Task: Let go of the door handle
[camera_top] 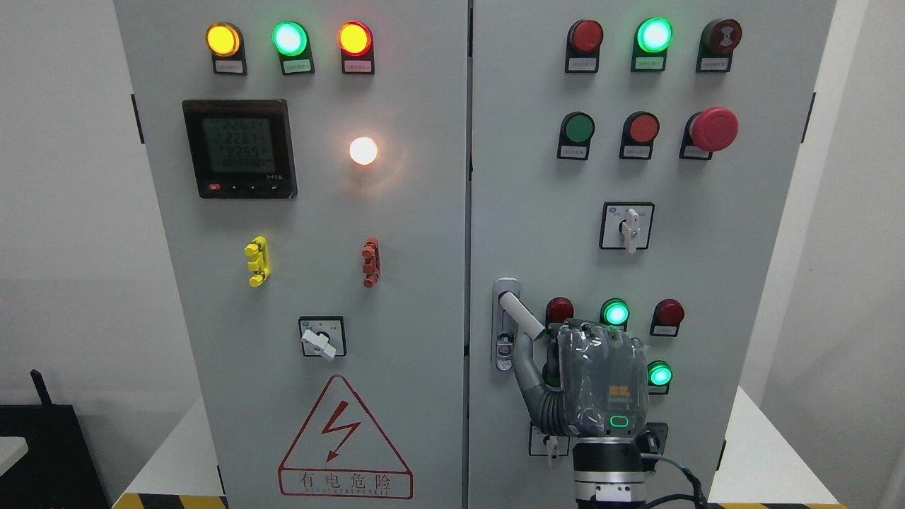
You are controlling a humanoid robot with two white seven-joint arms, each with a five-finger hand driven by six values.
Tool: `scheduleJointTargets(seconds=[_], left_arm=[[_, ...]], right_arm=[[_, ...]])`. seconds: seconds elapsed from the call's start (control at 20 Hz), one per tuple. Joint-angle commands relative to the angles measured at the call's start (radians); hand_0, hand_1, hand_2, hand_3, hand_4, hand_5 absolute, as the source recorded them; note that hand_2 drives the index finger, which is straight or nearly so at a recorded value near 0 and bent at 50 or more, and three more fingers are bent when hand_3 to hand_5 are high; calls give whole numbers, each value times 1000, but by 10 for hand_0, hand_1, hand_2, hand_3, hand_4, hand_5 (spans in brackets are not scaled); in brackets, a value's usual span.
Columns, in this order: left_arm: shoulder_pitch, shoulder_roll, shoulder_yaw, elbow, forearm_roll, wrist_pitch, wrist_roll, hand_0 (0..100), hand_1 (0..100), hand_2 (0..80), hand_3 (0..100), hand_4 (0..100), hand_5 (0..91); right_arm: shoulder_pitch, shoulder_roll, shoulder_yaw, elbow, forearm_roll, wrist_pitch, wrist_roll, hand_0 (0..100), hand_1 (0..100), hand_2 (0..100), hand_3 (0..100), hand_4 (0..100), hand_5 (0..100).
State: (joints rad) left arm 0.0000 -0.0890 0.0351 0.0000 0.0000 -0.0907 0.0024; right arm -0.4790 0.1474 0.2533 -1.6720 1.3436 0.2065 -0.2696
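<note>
The door handle point(520, 313) is a pale grey lever on the right-hand door point(657, 233) of the cabinet, swung out from its escutcheon point(505, 324) near that door's left edge and slanting down to the right; its free end meets the right hand point(590, 378), whose arm rises from the bottom edge right of the middle; the thumb point(527, 360) reaches up to just under the lever, while the other fingers curl forward toward the panel, and the back of the hand hides whether they close on the lever or only sit beside it, so I cannot tell what, if anything, is gripped; the hand also covers part of the red lamp point(559, 309) and green lamp point(615, 312) behind it, and most of a small switch plate point(543, 444) lower down; a lit green ring point(619, 422) shows on the hand's back, under a yellow mark too small to read; the small labels under every button and lamp are illegible; on the left-hand door point(311, 233) the meter point(239, 148) shows rows of digits that are hard to make out, the upper ones seeming to read 226.1 or thereabouts; the warning triangle point(344, 440) with its red lightning bolt carries the words 有电危险 above a line of tiny lettering I cannot read; a white lamp point(363, 150) glares so brightly that its housing is lost; a dark object point(42, 438) at lower left is cut off by the picture's edge.
</note>
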Motion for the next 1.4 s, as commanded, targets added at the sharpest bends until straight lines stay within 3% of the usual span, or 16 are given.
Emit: scheduleJointTargets(seconds=[0.0,1.35], left_arm=[[-15,0,0,23,-28,0,1,120,389,0,0,0,0],[-15,0,0,25,-28,0,1,120,389,0,0,0,0]], right_arm=[[0,0,-3,-2,0,5,6,609,397,1000,1000,1000,973],[-13,4,-25,-9,0,19,6,616,385,1000,1000,1000,975]])
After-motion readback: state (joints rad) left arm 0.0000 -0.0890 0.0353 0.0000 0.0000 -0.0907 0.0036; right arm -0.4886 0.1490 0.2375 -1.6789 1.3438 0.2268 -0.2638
